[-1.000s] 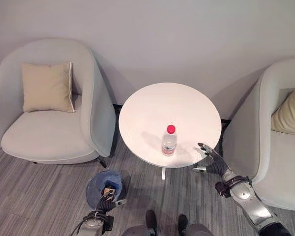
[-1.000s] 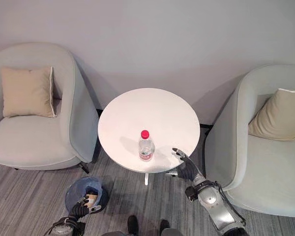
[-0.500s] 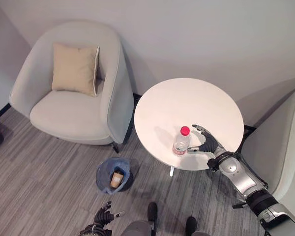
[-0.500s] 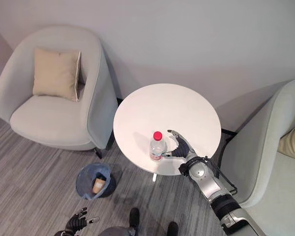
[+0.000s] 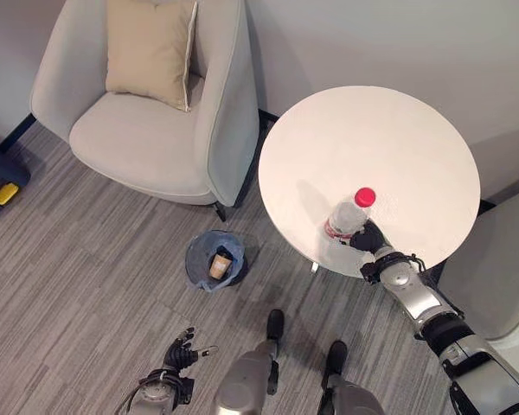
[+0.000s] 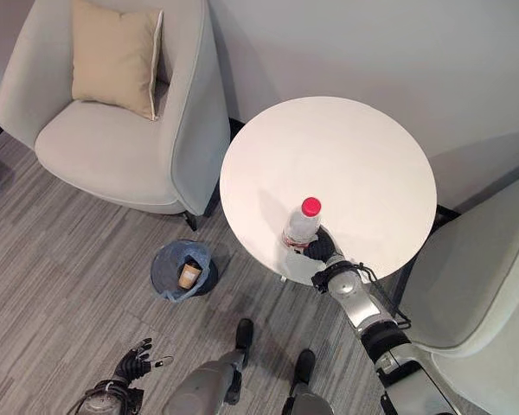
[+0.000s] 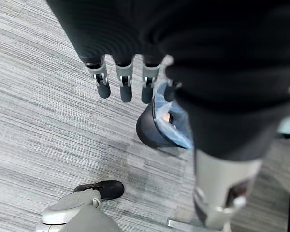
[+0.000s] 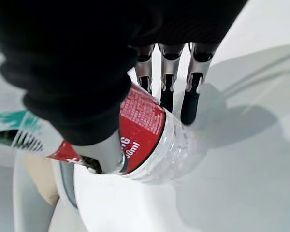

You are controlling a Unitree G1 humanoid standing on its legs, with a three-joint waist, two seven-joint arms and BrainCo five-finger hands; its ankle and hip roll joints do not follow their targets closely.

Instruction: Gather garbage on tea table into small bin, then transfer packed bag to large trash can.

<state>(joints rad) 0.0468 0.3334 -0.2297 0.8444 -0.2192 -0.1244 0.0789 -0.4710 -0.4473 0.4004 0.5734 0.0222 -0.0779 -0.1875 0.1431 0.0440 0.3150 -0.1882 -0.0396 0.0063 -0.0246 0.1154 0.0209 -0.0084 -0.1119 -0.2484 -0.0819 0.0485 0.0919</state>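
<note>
At the near edge of a round white tea table (image 5: 389, 138), the robot's right hand (image 6: 322, 249) wraps its fingers (image 8: 191, 99) and thumb around a clear plastic water bottle (image 5: 348, 216) with a red cap and red label. The bottle tilts in that grasp above the tabletop. On the grey carpet beside the table stands a small bin (image 5: 214, 261) lined with a blue bag, a paper cup (image 5: 220, 263) inside. The left hand (image 5: 180, 353) hangs low, fingers (image 7: 125, 87) relaxed and spread, holding nothing.

round white table (image 5: 398, 138) — bottle (image 5: 346, 217), floor (image 5: 86, 259) — small bin (image 5: 213, 259)
</note>
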